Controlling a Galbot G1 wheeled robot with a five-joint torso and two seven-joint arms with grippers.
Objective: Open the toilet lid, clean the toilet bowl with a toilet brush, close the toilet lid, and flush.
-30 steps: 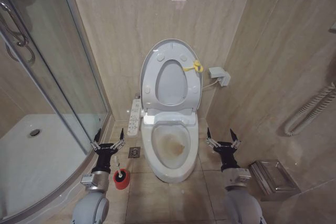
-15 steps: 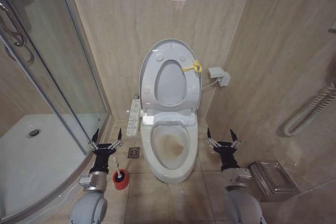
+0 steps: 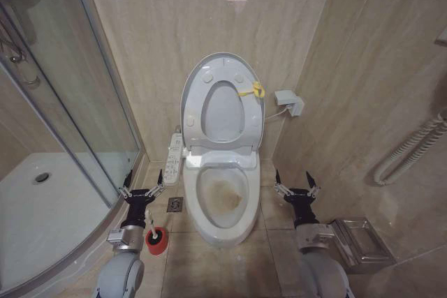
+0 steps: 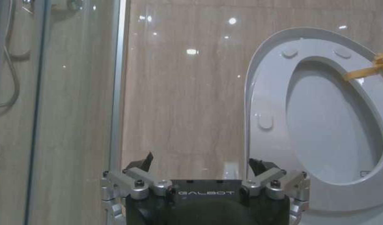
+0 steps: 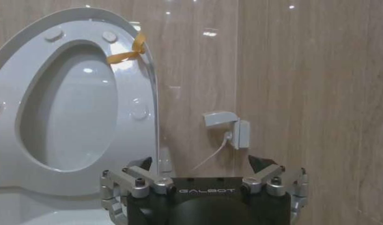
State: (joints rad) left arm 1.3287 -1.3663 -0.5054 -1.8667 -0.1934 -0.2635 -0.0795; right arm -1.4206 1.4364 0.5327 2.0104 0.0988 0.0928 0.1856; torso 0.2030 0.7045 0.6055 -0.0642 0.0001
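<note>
Change from earlier frame: the whole head view has shifted slightly, so the camera moved; the toilet and shower glass sit a little further left in the frame. Both grippers hold the same places low in the frame.
Toilet lid [image 3: 221, 102]: raised upright against the wall, centre of the head view, with the ring seat [image 3: 225, 130] up against it and a yellow tie [image 3: 255, 90] on the seat's right edge.
Toilet bowl [image 3: 222, 200]: lower centre, open, brownish stain inside; white button panel [image 3: 174, 158] on its left side.
Toilet brush [image 3: 155, 236]: standing in its red holder on the floor, lower left, just beside the left arm.
Left gripper [image 3: 142, 188]: lower left, fingers [image 3: 161, 179] spread apart, holding nothing.
Right gripper [image 3: 296, 188]: lower right, fingers spread apart, holding nothing.
Writing: "GALBOT" reads on each gripper body in both wrist views [image 4: 206, 192] [image 5: 206, 191].
</note>
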